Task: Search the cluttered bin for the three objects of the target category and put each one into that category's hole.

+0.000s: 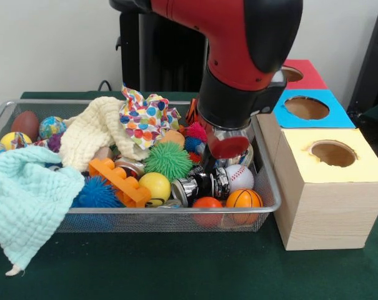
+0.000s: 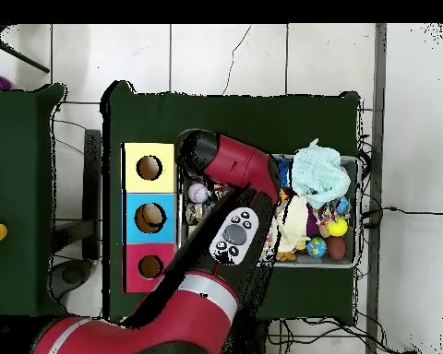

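Front view: the arm (image 1: 238, 56) reaches down into the bin (image 1: 176, 219), which sits on the green worktop (image 1: 176, 269) directly under the gripper (image 1: 229, 150). Whether the gripper is open or closed cannot be told. Yellow box (image 1: 329, 187) beside it; baseball (image 1: 240, 177) just below.

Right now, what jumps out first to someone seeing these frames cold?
The red and black arm fills the top centre of the front view, reaching down into the right end of the wire mesh bin, which is heaped with balls, spiky toys and cloths. A pale mint cloth spills over the bin's front left rim. Right of the bin stands a row of three holed boxes: yellow nearest, blue, then red.
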{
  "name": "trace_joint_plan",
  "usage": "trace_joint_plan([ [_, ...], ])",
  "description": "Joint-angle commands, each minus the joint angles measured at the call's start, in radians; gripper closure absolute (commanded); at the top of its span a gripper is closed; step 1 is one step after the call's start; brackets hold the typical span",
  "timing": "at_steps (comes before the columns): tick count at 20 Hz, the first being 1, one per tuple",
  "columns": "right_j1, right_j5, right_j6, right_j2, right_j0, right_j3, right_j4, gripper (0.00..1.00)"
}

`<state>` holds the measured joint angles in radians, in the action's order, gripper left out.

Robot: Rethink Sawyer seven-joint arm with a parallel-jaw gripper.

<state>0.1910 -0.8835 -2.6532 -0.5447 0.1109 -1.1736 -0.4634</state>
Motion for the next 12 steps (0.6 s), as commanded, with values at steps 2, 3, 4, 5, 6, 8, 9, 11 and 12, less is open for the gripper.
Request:
trace_joint_plan([
  [2, -0.079, -0.071, -0.227, 0.106, -0.018, 0.072, -0.042, 1.0],
  [3, -0.082, -0.075, -0.225, 0.108, -0.019, 0.079, -0.043, 1.0],
  [4, -0.088, -0.078, -0.223, 0.107, -0.021, 0.088, -0.043, 1.0],
  [5, -0.092, -0.083, -0.222, 0.107, -0.021, 0.096, -0.043, 1.0],
  [6, -0.097, -0.087, -0.219, 0.107, -0.023, 0.105, -0.043, 1.0],
  [8, -0.107, -0.096, -0.218, 0.108, -0.024, 0.119, -0.044, 1.0],
  [9, -0.11, -0.104, -0.216, 0.108, -0.024, 0.127, -0.043, 1.0],
  [11, -0.117, -0.114, -0.216, 0.108, -0.023, 0.134, -0.043, 1.0],
  [12, -0.121, -0.122, -0.217, 0.108, -0.023, 0.14, -0.043, 1.0],
])
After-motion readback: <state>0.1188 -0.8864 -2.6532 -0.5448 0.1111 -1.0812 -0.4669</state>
